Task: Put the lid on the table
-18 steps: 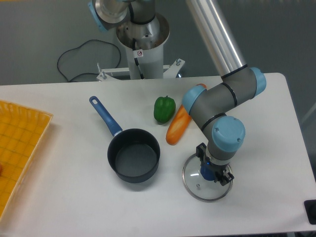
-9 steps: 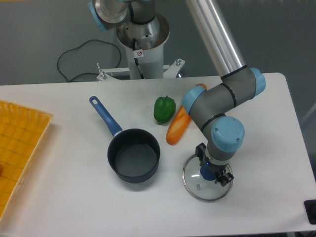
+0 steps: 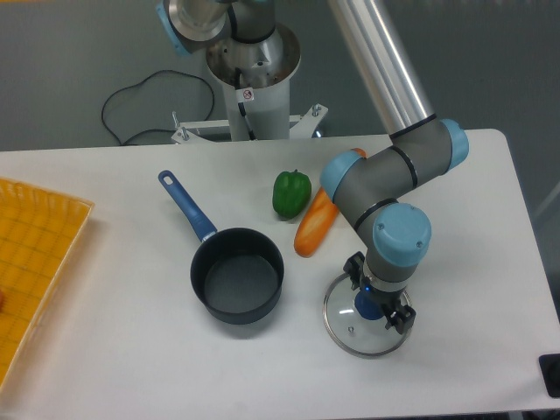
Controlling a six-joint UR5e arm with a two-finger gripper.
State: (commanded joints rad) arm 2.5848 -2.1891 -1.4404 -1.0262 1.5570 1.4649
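On the large white tabletop with rounded corners (image 3: 131, 359) lie one round clear glass lid with a thin metal rim and blue centre knob (image 3: 343, 322), one dark saucepan with a blue handle (image 3: 237, 276), one green bell pepper (image 3: 291, 193) and one orange carrot-shaped piece (image 3: 317, 220), while one yellow-orange gridded tray (image 3: 35, 262) sits at the left edge. One grey and light-blue robot arm (image 3: 389, 188) reaches down over the lid.

The lid lies flat on the table at front right, knob upward, just below the carrot and to the right of the saucepan, apart from both. Being round, it has no long axis; its small vent hole sits toward the front-left of the knob.

The black two-finger gripper (image 3: 378, 302) stands directly over the blue knob, its fingers on either side of it. The fingers are open and stand slightly off the knob.

The saucepan stands upright and uncovered, its handle pointing toward the back left.
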